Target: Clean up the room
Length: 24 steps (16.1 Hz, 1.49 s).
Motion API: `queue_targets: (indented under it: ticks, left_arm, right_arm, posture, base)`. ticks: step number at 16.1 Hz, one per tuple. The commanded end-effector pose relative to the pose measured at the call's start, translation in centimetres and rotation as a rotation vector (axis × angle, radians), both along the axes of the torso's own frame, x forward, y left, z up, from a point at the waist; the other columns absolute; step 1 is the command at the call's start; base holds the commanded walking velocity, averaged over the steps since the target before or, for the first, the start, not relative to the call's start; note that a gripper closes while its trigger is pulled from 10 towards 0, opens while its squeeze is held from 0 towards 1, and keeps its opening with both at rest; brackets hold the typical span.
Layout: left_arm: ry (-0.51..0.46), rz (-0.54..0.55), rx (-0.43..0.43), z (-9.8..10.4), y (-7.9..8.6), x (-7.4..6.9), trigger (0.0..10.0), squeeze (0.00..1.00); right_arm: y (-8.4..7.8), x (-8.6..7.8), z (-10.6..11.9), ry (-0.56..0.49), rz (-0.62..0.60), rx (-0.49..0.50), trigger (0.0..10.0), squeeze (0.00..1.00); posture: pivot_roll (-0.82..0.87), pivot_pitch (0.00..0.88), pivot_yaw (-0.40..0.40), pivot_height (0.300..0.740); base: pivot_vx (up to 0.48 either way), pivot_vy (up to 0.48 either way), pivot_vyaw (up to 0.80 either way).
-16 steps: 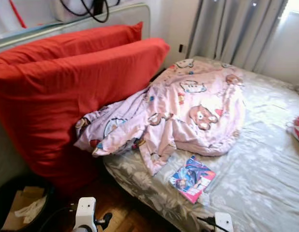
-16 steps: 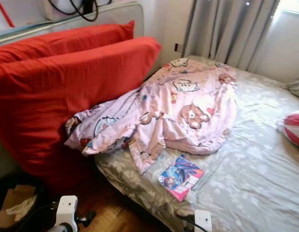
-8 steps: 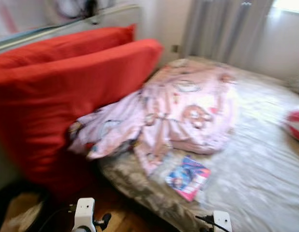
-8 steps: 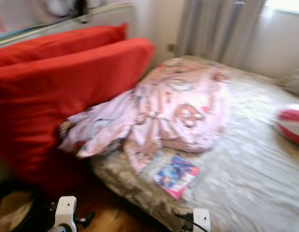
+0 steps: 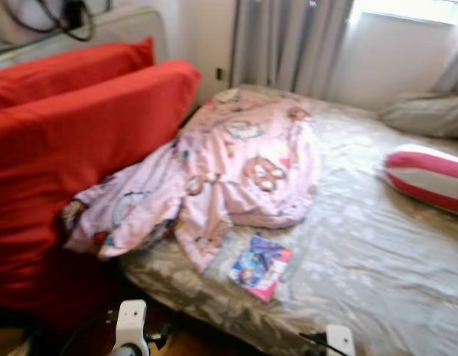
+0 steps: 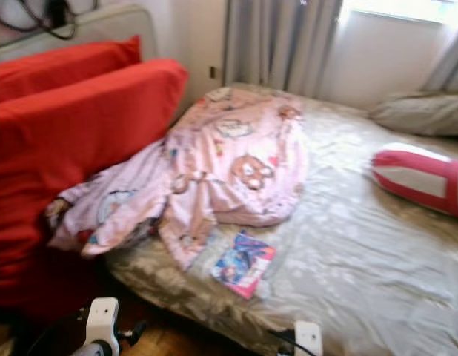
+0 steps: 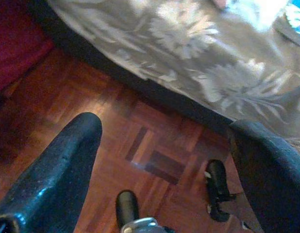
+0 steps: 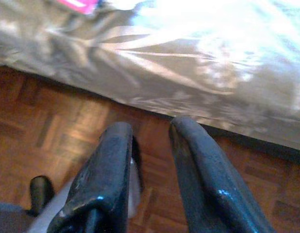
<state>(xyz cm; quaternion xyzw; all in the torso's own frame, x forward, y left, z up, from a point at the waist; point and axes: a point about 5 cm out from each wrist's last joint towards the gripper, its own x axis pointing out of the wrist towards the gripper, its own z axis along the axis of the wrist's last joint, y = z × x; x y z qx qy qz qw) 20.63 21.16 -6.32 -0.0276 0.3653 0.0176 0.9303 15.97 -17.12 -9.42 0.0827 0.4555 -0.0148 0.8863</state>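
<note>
Two large red cushions stand on edge at the far left, leaning against the left side of the bed, which wears a grey flowered sheet. Just right of them a crumpled pink blanket printed with cartoon bears lies across the left half of the mattress; its left end touches the cushions and one fold hangs toward the near edge. At the near edge, just beyond that fold, a colourful picture book with a pink border lies flat on the sheet. Grey curtains hang at the far wall. To the right, a red and white striped cushion rests on the sheet, and a grey pillow lies farther back, near the wall.

Both arms hang low over the dark parquet floor at the near side of the bed. The left gripper has its black fingers spread wide with nothing between them. The right gripper has its fingers drawn close, a narrow gap left, holding nothing.
</note>
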Motion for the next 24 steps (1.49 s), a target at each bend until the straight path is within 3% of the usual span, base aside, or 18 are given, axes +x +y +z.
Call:
queue_targets:
  ticks: [1,3,4,6,8,10,13,15,19,21,24]
  left_arm:
    - [0.000,0.027,-0.009,-0.1,0.2,-0.2,10.0,0.00]
    - [-0.055,0.044,-0.006,0.4,0.2,0.4,10.0,0.00]
    - [-0.122,0.102,-0.039,1.2,0.5,1.4,10.0,0.00]
    - [-0.188,0.109,-0.042,2.1,0.7,2.4,10.0,0.00]
    - [-0.273,0.095,-0.063,3.0,0.6,3.2,10.0,0.00]
    - [-0.419,0.094,-0.050,4.6,1.4,3.9,10.0,0.00]
    - [-0.594,0.059,-0.037,7.1,1.3,4.8,10.0,0.00]
    - [-0.689,0.059,-0.047,8.6,0.8,5.3,10.0,0.00]
    - [-0.789,0.022,-0.006,10.8,0.5,4.8,10.0,0.00]
    - [-0.801,-0.012,-0.009,11.5,0.3,4.6,10.0,0.00]
    - [-0.796,-0.021,-0.009,11.9,0.5,5.1,10.0,0.00]
  right_arm:
    - [-0.2,-0.3,-0.1,0.007,0.002,-0.005,10.0,0.00]
    - [-0.2,0.1,0.1,-0.023,-0.003,-0.005,10.0,0.00]
    - [0.3,1.6,0.9,-0.105,0.044,-0.001,10.0,0.00]
    - [0.2,3.0,1.7,-0.167,0.021,-0.003,10.0,0.00]
    - [-0.4,4.8,2.8,-0.242,0.043,-0.091,10.0,0.00]
    - [-0.5,8.1,5.3,-0.424,0.015,-0.056,10.0,0.00]
    - [-0.3,10.9,8.6,-0.655,0.006,-0.055,10.0,0.00]
    - [-0.4,11.1,10.0,-0.776,0.006,-0.066,10.0,0.00]
    - [-0.2,9.1,11.1,-0.893,0.031,-0.067,10.0,0.00]
    - [-0.1,8.1,11.3,-0.901,0.037,-0.066,10.0,0.00]
    - [-0.2,8.5,11.2,-0.885,0.023,-0.076,10.0,0.00]
  posture:
    - [0.07,0.000,-0.034,0.740]
    - [0.06,0.000,-0.030,0.740]
    - [0.06,0.000,-0.032,0.740]
    - [0.06,0.000,-0.037,0.740]
    - [0.06,0.000,-0.032,0.740]
    - [0.06,0.006,-0.031,0.740]
    - [0.04,0.019,-0.038,0.740]
    - [0.04,0.029,-0.038,0.740]
    - [0.02,0.046,-0.040,0.740]
    - [0.02,0.053,-0.038,0.740]
    - [0.02,0.039,-0.038,0.740]
  base:
    - [0.000,0.000,0.00]
    - [0.000,0.000,0.00]
    - [0.000,0.000,0.00]
    - [0.000,0.000,0.00]
    - [0.000,0.000,0.00]
    - [0.000,0.000,0.00]
    - [0.000,0.000,0.00]
    - [0.000,0.000,0.00]
    - [0.000,0.000,0.00]
    - [0.000,0.000,0.00]
    - [0.000,0.000,0.00]
